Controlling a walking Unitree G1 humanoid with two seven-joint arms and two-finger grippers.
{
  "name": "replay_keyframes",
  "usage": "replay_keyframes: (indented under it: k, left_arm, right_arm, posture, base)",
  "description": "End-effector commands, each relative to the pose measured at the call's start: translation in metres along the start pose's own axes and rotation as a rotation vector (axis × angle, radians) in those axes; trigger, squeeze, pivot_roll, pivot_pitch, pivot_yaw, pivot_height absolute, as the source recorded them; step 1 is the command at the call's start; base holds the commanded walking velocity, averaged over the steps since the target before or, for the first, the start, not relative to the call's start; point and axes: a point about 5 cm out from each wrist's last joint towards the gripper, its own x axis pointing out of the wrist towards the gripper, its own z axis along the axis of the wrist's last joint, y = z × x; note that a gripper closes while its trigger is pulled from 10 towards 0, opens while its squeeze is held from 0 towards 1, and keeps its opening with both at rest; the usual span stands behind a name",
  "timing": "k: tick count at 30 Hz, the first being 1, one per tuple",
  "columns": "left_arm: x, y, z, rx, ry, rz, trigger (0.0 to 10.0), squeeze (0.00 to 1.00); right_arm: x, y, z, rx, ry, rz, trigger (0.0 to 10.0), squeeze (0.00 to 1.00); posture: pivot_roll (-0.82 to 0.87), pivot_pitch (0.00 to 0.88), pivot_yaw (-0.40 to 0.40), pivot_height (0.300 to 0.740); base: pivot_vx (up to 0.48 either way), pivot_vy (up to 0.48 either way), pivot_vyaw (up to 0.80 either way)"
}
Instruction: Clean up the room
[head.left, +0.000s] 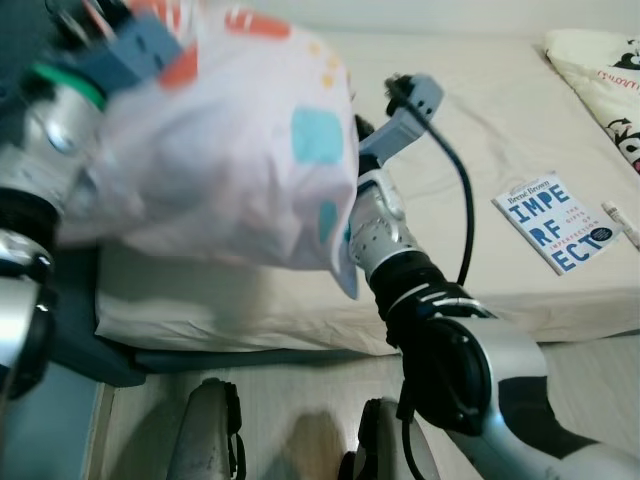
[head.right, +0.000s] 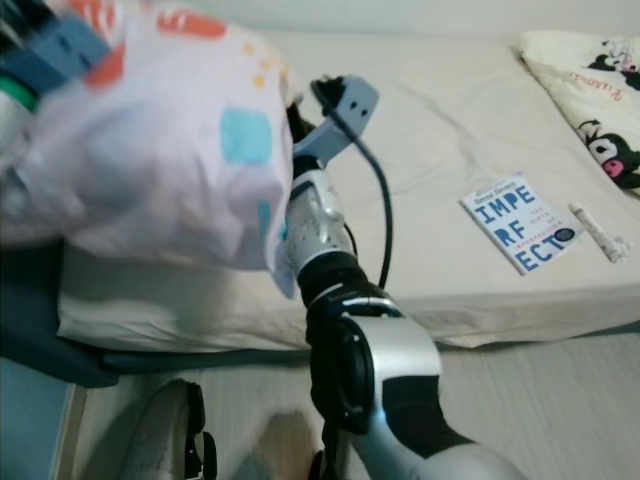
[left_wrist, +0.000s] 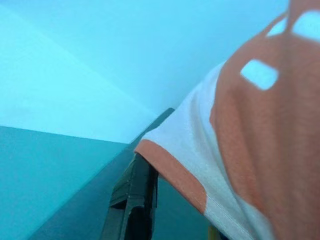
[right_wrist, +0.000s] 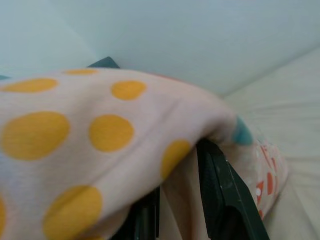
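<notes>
Pillow (head.left: 210, 150) hanging lifted above the left end of the bed (head.left: 480, 110), white with orange, teal and yellow patches, blurred in both eye views, covering the mattress's far left corner. Gripping it from two sides: left gripper (left_wrist: 131, 200) pinching the cloth at an orange-edged border, one black finger (left_wrist: 132, 192) showing under the fabric; right gripper (right_wrist: 182, 200) clamping a fold of the yellow-dotted cloth, with fabric tucked between its fingers (right_wrist: 220, 190). Reaching up from the lower middle of the eye views, the silver right arm (head.left: 385, 225), its black cable (head.left: 462, 190) looping beside it (wrist camera housing at the top). Showing at the left edge, the left arm (head.left: 40, 150), partly hidden by the pillow. Lying flat near the front edge of the bed toward its right end, a book (head.left: 553, 222) with a white and blue cover, well apart from the pillow. Lying just beside the book, toward the right edge, a small white tube-like object (head.right: 597, 230), too small to identify. Resting at the far right corner, a cartoon-printed cushion (head.right: 585, 65). Showing below the bed's front edge, pale wood floor (head.right: 560, 400).
</notes>
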Motion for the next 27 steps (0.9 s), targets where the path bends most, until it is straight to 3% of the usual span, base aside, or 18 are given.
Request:
replay_keyframes:
  k: [1, 2, 3, 4, 5, 6, 7, 8, 10, 11, 12, 13, 15, 16, 18, 22, 27]
  left_arm:
    - [-0.012, -0.020, 0.000, -0.023, -0.024, -0.051, 10.0, 0.00]
    - [-0.019, -0.032, -0.004, -0.049, -0.006, -0.086, 10.0, 0.00]
    - [-0.019, -0.032, -0.004, -0.049, -0.006, -0.086, 10.0, 0.00]
    - [-0.045, -0.065, -0.017, -0.096, 0.078, -0.205, 10.0, 0.00]
    - [-0.065, -0.087, -0.025, -0.127, 0.139, -0.286, 10.0, 0.00]
    - [-0.065, -0.087, -0.025, -0.127, 0.139, -0.286, 10.0, 0.00]
    - [-0.084, -0.106, -0.032, -0.155, 0.203, -0.350, 10.0, 0.00]
    - [-0.084, -0.106, -0.032, -0.155, 0.203, -0.350, 10.0, 0.00]
    - [-0.139, -0.149, -0.047, -0.209, 0.390, -0.505, 10.0, 0.00]
    - [-0.139, -0.149, -0.047, -0.209, 0.390, -0.505, 10.0, 0.00]
    - [-0.161, -0.162, -0.052, -0.209, 0.462, -0.554, 10.0, 0.00]
    - [-0.161, -0.162, -0.052, -0.209, 0.462, -0.554, 10.0, 0.00]
    - [-0.186, -0.173, -0.058, -0.226, 0.556, -0.586, 10.0, 0.00]
    - [-0.186, -0.173, -0.058, -0.226, 0.556, -0.586, 10.0, 0.00]
    - [-0.203, -0.172, -0.069, -0.181, 0.624, -0.617, 10.0, 0.00]
    - [-0.207, -0.163, -0.081, -0.134, 0.659, -0.614, 10.0, 0.00]
    - [-0.205, -0.154, -0.091, -0.140, 0.701, -0.598, 10.0, 0.00]
  right_arm:
    - [-0.005, -0.002, -0.010, -0.015, 0.032, -0.010, 10.0, 0.00]
    - [-0.009, -0.005, -0.015, -0.030, 0.056, -0.019, 10.0, 0.00]
    - [-0.009, -0.005, -0.015, -0.030, 0.056, -0.019, 10.0, 0.00]
    - [-0.020, -0.013, -0.034, -0.086, 0.167, -0.043, 10.0, 0.00]
    - [-0.029, -0.019, -0.046, -0.127, 0.245, -0.059, 10.0, 0.00]
    - [-0.029, -0.019, -0.046, -0.127, 0.245, -0.059, 10.0, 0.00]
    - [-0.038, -0.025, -0.057, -0.170, 0.309, -0.076, 10.0, 0.00]
    - [-0.038, -0.025, -0.057, -0.170, 0.309, -0.076, 10.0, 0.00]
    - [-0.062, -0.041, -0.079, -0.232, 0.431, -0.115, 10.0, 0.00]
    - [-0.062, -0.041, -0.079, -0.232, 0.431, -0.115, 10.0, 0.00]
    - [-0.073, -0.046, -0.089, -0.261, 0.483, -0.125, 10.0, 0.00]
    - [-0.073, -0.046, -0.089, -0.261, 0.483, -0.125, 10.0, 0.00]
    - [-0.087, -0.049, -0.102, -0.288, 0.545, -0.122, 10.0, 0.00]
    - [-0.087, -0.049, -0.102, -0.288, 0.545, -0.122, 10.0, 0.00]
    - [-0.107, -0.047, -0.122, -0.305, 0.620, -0.086, 10.0, 0.00]
    - [-0.122, -0.046, -0.135, -0.300, 0.668, -0.085, 10.0, 0.00]
    - [-0.123, -0.043, -0.137, -0.292, 0.672, -0.069, 10.0, 0.00]
  posture:
    - [0.19, 0.175, 0.002, 0.602]
    - [0.19, 0.175, 0.002, 0.602]
    - [0.19, 0.175, 0.002, 0.602]
    - [0.17, 0.192, 0.003, 0.602]
    - [0.17, 0.192, 0.003, 0.602]
    - [0.17, 0.192, 0.003, 0.602]
    - [0.16, 0.202, 0.001, 0.602]
    - [0.16, 0.202, 0.001, 0.602]
    - [0.15, 0.217, -0.003, 0.602]
    - [0.15, 0.217, -0.003, 0.602]
    - [0.14, 0.221, -0.001, 0.602]
    - [0.14, 0.221, -0.001, 0.602]
    - [0.13, 0.225, -0.001, 0.602]
    - [0.13, 0.225, -0.001, 0.602]
    - [0.12, 0.227, 0.003, 0.602]
    - [0.12, 0.229, 0.003, 0.602]
    - [0.12, 0.226, 0.001, 0.602]
  base:
    - [0.000, 0.000, 0.00]
    - [0.000, 0.000, 0.00]
    - [0.000, 0.000, 0.00]
    - [0.000, 0.000, 0.00]
    - [0.000, 0.000, 0.00]
    - [0.000, 0.000, 0.00]
    - [0.000, 0.000, 0.00]
    - [0.000, 0.000, 0.00]
    - [0.000, 0.000, 0.00]
    - [0.000, 0.000, 0.00]
    - [0.000, 0.000, 0.00]
    - [0.000, 0.000, 0.00]
    - [0.000, 0.000, 0.00]
    - [0.000, 0.000, 0.00]
    - [0.000, 0.000, 0.00]
    - [0.000, 0.000, 0.00]
    - [0.000, 0.000, 0.00]
